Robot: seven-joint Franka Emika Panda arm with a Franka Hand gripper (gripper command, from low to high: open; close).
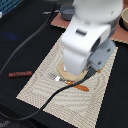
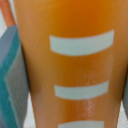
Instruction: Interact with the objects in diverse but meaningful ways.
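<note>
The arm is low over the woven mat (image 1: 95, 100), the gripper closed on an orange striped object; the sausage stick (image 1: 20, 74) lies off the mat's edge on the desk (image 1: 20, 30); probably mid-carry; next, lift clear.

Black table (image 1: 20, 30), woven placemat (image 1: 45, 82), sausage stick (image 1: 20, 74)
</note>
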